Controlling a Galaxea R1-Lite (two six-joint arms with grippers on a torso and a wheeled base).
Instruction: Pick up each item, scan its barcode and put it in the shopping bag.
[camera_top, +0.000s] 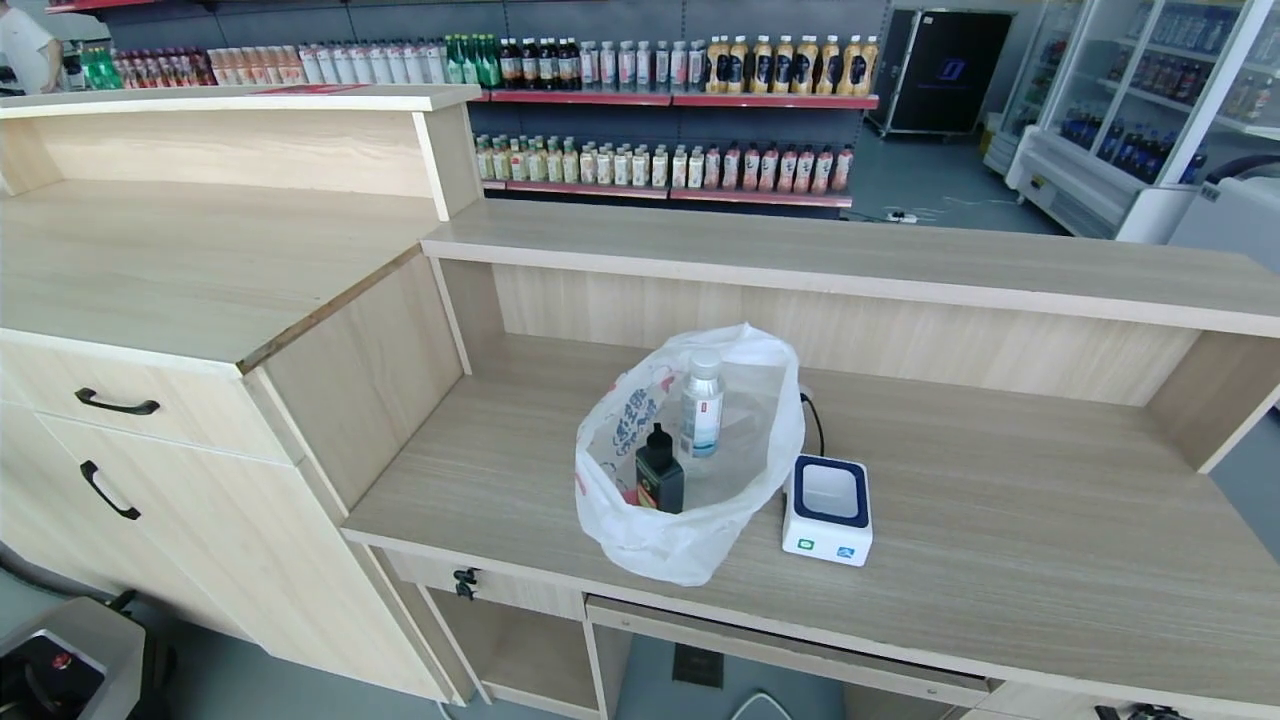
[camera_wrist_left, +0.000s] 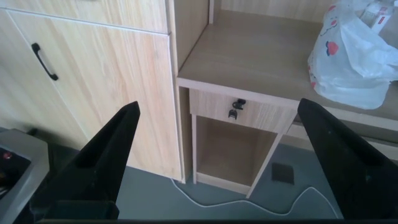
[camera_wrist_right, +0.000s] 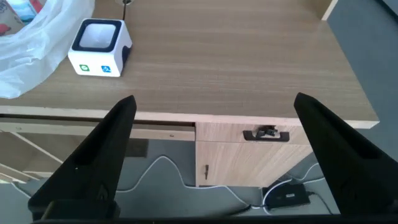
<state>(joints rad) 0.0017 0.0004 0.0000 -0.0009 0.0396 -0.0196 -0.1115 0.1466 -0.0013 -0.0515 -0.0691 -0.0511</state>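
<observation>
- The shopping bag (camera_top: 650, 545) sits on the counter (camera_top: 1000, 520); a clear bottle (camera_top: 702, 405) and a black bottle (camera_top: 659, 475) stand inside it.
- The scanner (camera_top: 826, 508) is just beside the bag.
- The left gripper (camera_wrist_left: 219, 104) and right gripper (camera_wrist_right: 214, 98) hang higher than the bag, fingers wide apart, empty.
- The bag is soft; a bump could tip the bottles over.

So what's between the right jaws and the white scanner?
Only bare wooden counter, in the right wrist view. The scanner stands on it; the right gripper, jaws open, hangs before its edge.
</observation>
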